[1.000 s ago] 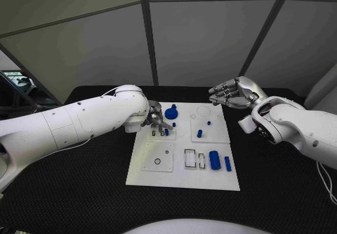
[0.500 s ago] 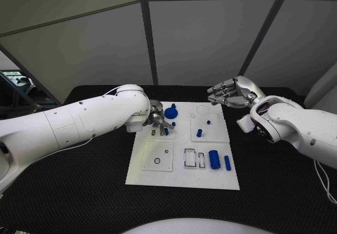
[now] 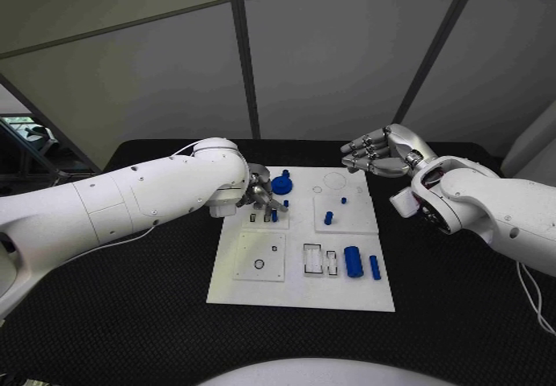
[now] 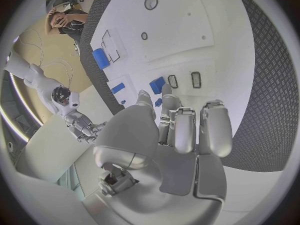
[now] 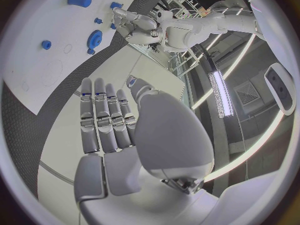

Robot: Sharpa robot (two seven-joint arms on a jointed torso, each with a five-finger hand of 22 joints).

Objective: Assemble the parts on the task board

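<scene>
The white task board (image 3: 299, 293) lies mid-table. My left hand (image 3: 257, 197) hovers over its back left plate, beside a blue gear (image 3: 282, 186). In the left wrist view a small blue block (image 4: 157, 84) stands ungripped just beyond the thumb and a fingertip of the left hand (image 4: 181, 130), next to two dark slots (image 4: 196, 79). My right hand (image 3: 377, 155) floats above the board's back right corner, fingers straight and side by side, holding nothing; the right wrist view shows the right hand (image 5: 109, 125) well apart from the gear (image 5: 94, 36).
A thick blue cylinder (image 3: 353, 262) and a thin blue rod (image 3: 375, 267) lie at the board's front right. A blue peg (image 3: 329, 217) stands on the back right plate. Black matting (image 3: 128, 305) surrounds the board, with grey panels behind.
The left hand has edged slightly along the back left plate with the blue block still ungripped at its fingertips. The right hand has not moved.
</scene>
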